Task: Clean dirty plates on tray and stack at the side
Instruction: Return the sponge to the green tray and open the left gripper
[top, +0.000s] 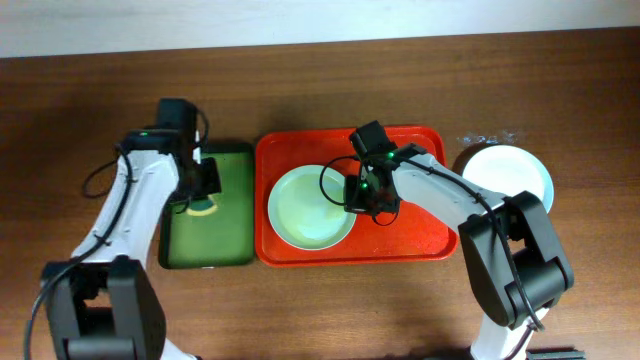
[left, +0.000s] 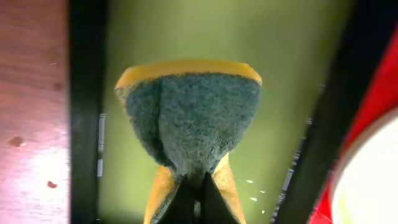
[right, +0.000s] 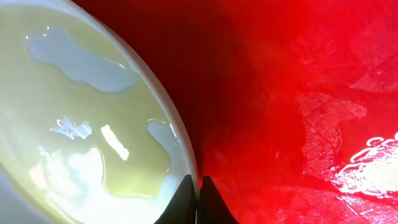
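Observation:
One pale mint plate (top: 310, 208) lies in the left half of the red tray (top: 420, 230). My right gripper (top: 366, 200) is shut on this plate's right rim. In the right wrist view the black jaws (right: 198, 182) pinch the thin rim of the plate (right: 81, 124), whose glossy face shows wet patches, over the red tray (right: 298, 93). Off the tray at the right, a white plate (top: 508, 172) sits stacked on another plate. My left gripper (top: 203, 196) hovers over the green tray, shut on a sponge (left: 189, 118) with a yellow body and grey-green scouring face.
A dark green tray (top: 225, 235) lies left of the red tray, its black rim (left: 84, 112) close to the sponge. Brown wooden table (top: 320, 300) surrounds both trays. The right half of the red tray holds no plate.

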